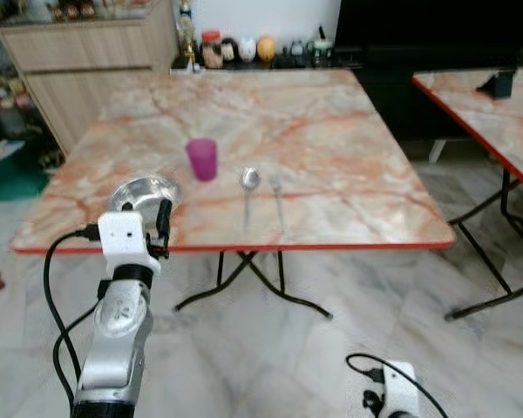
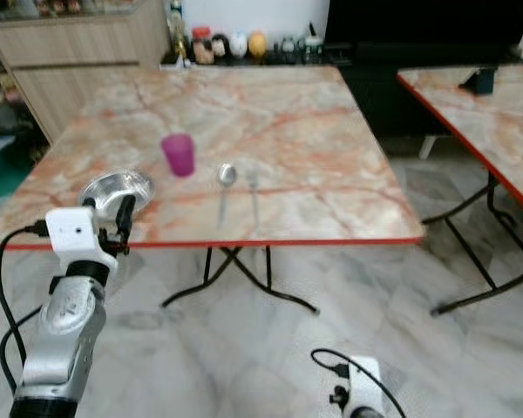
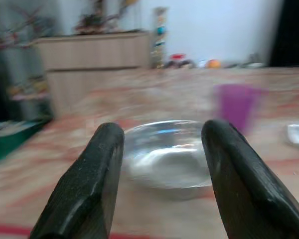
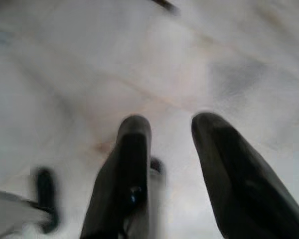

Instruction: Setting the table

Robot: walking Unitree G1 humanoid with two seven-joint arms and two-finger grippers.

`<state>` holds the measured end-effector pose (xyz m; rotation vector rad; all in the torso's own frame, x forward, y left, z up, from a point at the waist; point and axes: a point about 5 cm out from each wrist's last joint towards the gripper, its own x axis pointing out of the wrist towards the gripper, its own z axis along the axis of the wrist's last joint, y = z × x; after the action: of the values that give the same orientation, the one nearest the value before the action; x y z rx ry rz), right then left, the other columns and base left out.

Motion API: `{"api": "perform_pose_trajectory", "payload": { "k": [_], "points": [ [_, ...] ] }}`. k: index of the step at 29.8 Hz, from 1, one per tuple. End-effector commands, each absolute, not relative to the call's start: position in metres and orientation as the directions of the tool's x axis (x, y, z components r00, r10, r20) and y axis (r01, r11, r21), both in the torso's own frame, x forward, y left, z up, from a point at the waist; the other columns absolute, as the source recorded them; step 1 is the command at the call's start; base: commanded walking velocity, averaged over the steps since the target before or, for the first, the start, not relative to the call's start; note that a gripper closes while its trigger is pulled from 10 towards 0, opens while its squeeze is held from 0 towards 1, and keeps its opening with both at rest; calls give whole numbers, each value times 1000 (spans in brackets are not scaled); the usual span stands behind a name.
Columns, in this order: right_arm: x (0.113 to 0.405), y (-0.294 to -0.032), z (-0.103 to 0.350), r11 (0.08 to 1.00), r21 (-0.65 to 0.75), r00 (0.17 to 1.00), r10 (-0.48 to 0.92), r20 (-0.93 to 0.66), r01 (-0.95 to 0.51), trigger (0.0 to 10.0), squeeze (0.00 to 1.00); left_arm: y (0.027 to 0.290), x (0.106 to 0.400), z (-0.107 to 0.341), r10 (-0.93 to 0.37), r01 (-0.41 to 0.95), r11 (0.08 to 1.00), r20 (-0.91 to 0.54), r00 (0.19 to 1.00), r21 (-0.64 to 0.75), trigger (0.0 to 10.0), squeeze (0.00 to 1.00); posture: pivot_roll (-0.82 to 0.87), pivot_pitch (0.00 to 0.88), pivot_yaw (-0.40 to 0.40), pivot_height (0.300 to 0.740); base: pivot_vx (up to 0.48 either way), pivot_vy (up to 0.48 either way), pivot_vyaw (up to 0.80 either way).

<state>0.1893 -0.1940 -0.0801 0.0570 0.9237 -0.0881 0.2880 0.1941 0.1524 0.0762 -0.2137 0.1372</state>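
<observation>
A marble-patterned table (image 1: 331, 131) with a red rim carries a steel bowl (image 1: 144, 192) near its front left corner. A purple cup (image 1: 201, 159) stands just behind and right of the bowl. A spoon (image 1: 248, 187) and a fork (image 1: 277, 196) lie side by side right of the cup. My left gripper (image 3: 162, 130) is raised at the table's front edge, open, with the bowl (image 3: 164, 159) just beyond its fingertips and nothing held. My right gripper (image 4: 164, 124) hangs low over the floor, open and empty.
A second marble table (image 1: 488, 113) stands to the right with a gap of floor between. A wooden cabinet (image 1: 87, 61) is at the back left, and jars (image 1: 244, 48) line a shelf behind the table. Folding legs (image 1: 253, 279) run under the table.
</observation>
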Motion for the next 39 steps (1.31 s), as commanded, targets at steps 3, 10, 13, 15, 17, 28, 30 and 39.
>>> {"api": "perform_pose_trajectory", "payload": {
  "k": [3,10,13,15,17,28,30,39],
  "points": [
    [189,-193,-80,994,10,604,-59,-795,111,10000,0,191,289,160,117,-133,990,238,964,53,10000,0,-15,0,13,707,0,480,0],
    [189,-194,-80,993,7,603,-65,-795,116,10000,0,189,290,162,113,-128,991,238,965,49,10000,0,-9,0,10,707,0,462,0],
    [189,-193,-80,994,6,604,-63,-795,111,10000,0,189,290,163,102,-119,991,248,963,54,10000,0,-10,0,11,707,0,117,0],
    [189,-193,-80,994,6,604,-62,-794,110,10000,0,189,290,164,100,-116,992,251,963,53,10000,0,-10,0,12,707,0,0,0],
    [190,-193,-80,994,6,605,-63,-793,111,10000,0,189,290,164,101,-116,992,250,963,49,10000,0,-8,0,10,707,0,0,0],
    [190,-193,-80,993,7,607,-66,-792,118,10000,0,179,287,169,60,-65,998,272,960,10,10000,0,-18,0,16,707,0,0,0],
    [189,-193,-80,993,7,605,-67,-793,118,10000,0,177,286,167,49,-52,999,264,963,6,10000,0,-19,0,15,707,0,0,0],
    [189,-195,-80,995,-1,607,-64,-792,103,10000,0,168,289,167,3,2,1000,255,967,-18,10000,0,-30,0,18,707,0,0,0]
  ]
}}
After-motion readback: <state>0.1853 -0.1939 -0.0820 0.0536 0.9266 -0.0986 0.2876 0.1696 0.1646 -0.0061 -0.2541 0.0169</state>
